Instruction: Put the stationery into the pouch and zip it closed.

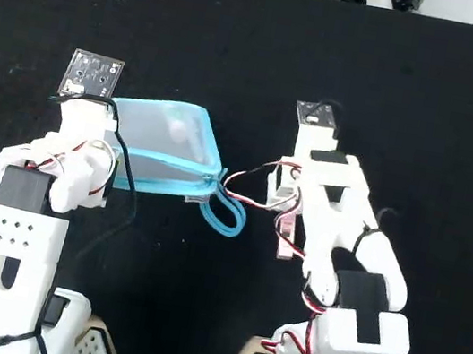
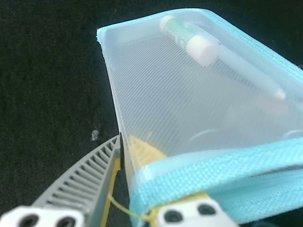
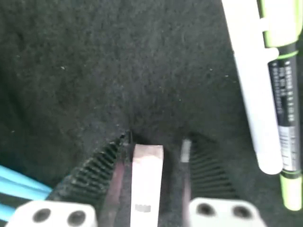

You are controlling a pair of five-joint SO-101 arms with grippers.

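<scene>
On the black bench (image 1: 432,92), the pale blue pouch (image 1: 164,147) lies with its long axis across the high view. Its thick blue band faces the arms and its loop strap (image 1: 228,216) trails off the end nearer the right arm. The left gripper (image 1: 114,157) is clamped tight on the pouch's opposite end. The left wrist view looks through the mesh wall at a capped stick (image 2: 189,40) lying inside along the far edge. The right gripper (image 3: 154,142) stands part open over the bench just beside the strap, with a pale bar (image 3: 147,184) between its fingers, close against one and clear of the other. The right wrist view adds a white pen (image 3: 251,85) and a green marker (image 3: 284,104), side by side on the bench, running parallel with the gripper's line.
</scene>
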